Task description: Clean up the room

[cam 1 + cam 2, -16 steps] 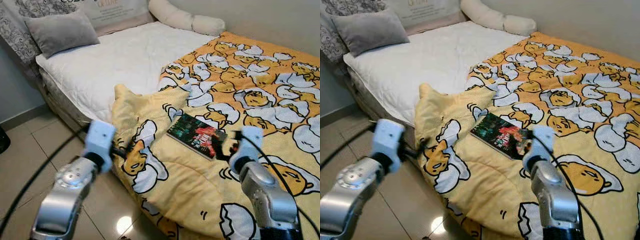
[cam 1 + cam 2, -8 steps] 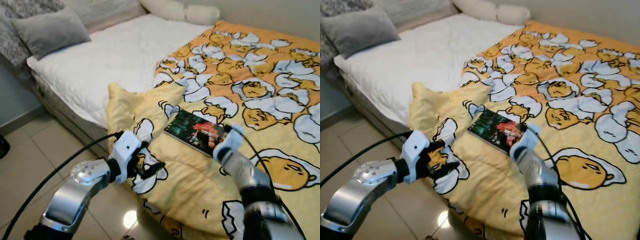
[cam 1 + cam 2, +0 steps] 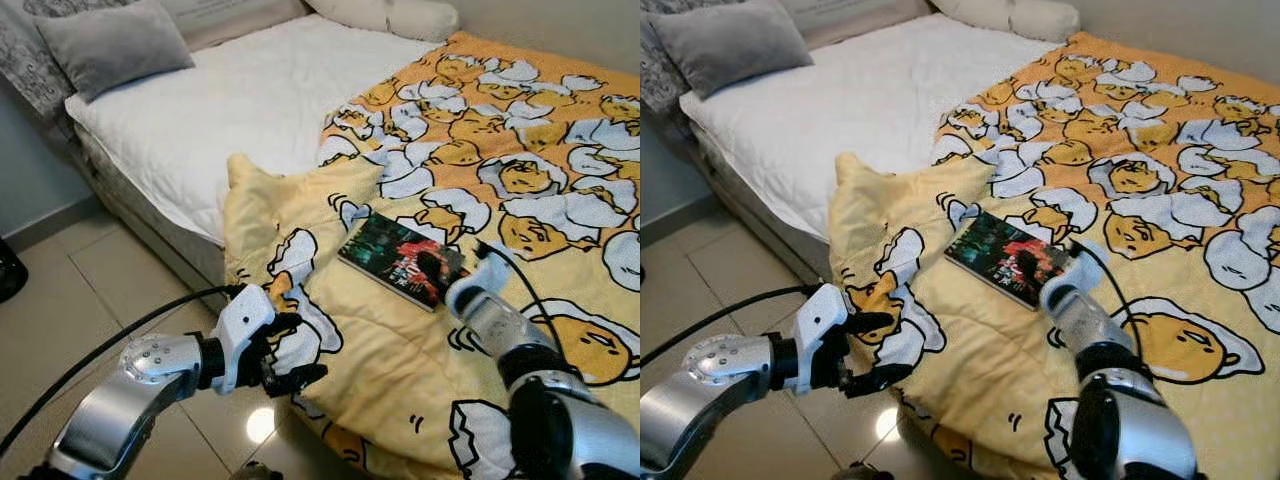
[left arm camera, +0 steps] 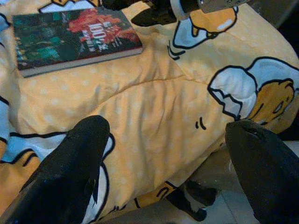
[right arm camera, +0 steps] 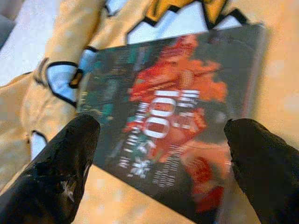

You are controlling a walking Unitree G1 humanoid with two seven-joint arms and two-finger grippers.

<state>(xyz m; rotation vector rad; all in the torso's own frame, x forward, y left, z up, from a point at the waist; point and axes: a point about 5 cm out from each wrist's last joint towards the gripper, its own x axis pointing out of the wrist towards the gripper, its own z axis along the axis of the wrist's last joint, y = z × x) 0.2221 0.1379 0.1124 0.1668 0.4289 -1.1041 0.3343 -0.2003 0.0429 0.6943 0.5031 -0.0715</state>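
Observation:
A dark paperback book [image 3: 398, 257] with a red cover figure lies flat on the yellow cartoon-egg quilt [image 3: 380, 350] near the bed's front corner. My right gripper [image 5: 163, 158] is open just short of the book's [image 5: 163, 112] near end, one finger to each side of it. My left gripper [image 3: 880, 350] is open at the quilt's hanging edge, its fingers [image 4: 70, 168] spread above the fabric [image 4: 154, 121]. In the left wrist view the book [image 4: 70, 39] lies further along the quilt.
The bed has a bare white mattress [image 3: 240, 110] with a grey pillow [image 3: 110, 45] and a white bolster [image 3: 400, 15] at the head. Beige tiled floor [image 3: 90, 300] runs along the bed's side. A black cable [image 3: 90, 350] trails from my left arm.
My left gripper swung in from beside the bed to the quilt's hanging edge and dropped lower. My right gripper reached forward to the book. The camera also shifted.

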